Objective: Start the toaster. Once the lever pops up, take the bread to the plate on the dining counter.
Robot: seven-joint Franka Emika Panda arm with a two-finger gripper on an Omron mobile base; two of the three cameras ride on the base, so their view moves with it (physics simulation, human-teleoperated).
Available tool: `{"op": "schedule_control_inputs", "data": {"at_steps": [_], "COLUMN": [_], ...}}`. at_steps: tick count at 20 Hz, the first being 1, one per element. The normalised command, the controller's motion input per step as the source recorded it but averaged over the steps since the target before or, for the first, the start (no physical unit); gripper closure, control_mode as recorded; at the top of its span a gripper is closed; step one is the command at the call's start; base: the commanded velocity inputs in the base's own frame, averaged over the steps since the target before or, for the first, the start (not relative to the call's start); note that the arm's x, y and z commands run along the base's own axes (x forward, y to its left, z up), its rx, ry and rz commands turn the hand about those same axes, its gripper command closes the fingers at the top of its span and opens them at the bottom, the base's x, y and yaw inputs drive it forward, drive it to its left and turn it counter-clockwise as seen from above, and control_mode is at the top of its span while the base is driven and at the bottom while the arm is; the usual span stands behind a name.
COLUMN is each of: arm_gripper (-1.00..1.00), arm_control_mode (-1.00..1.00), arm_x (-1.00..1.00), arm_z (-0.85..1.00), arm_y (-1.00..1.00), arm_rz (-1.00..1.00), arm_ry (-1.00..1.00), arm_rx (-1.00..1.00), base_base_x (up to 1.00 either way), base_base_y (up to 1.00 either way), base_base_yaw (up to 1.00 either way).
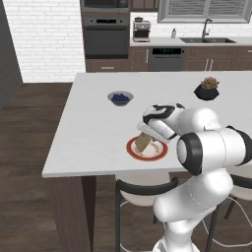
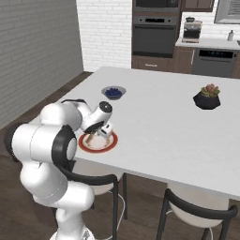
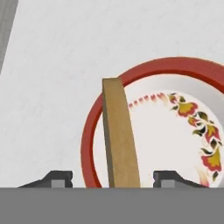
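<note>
The bread [image 3: 119,135], a tan slice, stands on edge on the plate [image 3: 89,135], which has a red rim and a flowered white centre. My gripper [image 3: 117,180] is open, with one fingertip on each side of the slice and a gap between each and the bread. In the left base view the gripper [image 1: 146,139] hangs low over the plate [image 1: 132,150] and the tilted bread [image 1: 143,143], near the front edge of the white dining counter [image 1: 88,133]. From the right I see the gripper [image 2: 99,133] over the plate [image 2: 110,145]. The toaster is out of view.
A grey bowl of blueberries [image 1: 120,98] sits behind the plate, and a potted plant [image 1: 207,89] stands far right on the dining counter [image 2: 164,122]. Stools [image 1: 145,190] are tucked under the counter's front edge, beside my base.
</note>
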Motion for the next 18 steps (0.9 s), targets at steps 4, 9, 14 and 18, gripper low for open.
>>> {"op": "schedule_control_inputs", "data": {"at_steps": [4,9,14,18], "arm_gripper": [-1.00,-1.00,-1.00,-1.00], "arm_control_mode": [-1.00,-1.00,-1.00,-1.00], "arm_x": [0.08,0.00,-0.15,-0.29], "arm_z": [0.18,0.24,0.55,0.78], "arm_y": [0.04,-0.01,-0.13,-0.08], "arm_rz": [0.00,0.00,0.00,0.00], "arm_ry": [0.23,0.12,0.01,0.00], "arm_rx": [-0.17,-0.11,-0.03,0.00], "base_base_x": [0.00,0.00,0.00,0.00], "base_base_y": [0.00,0.00,0.00,0.00], "base_base_yaw": [0.00,0.00,0.00,0.00]}}
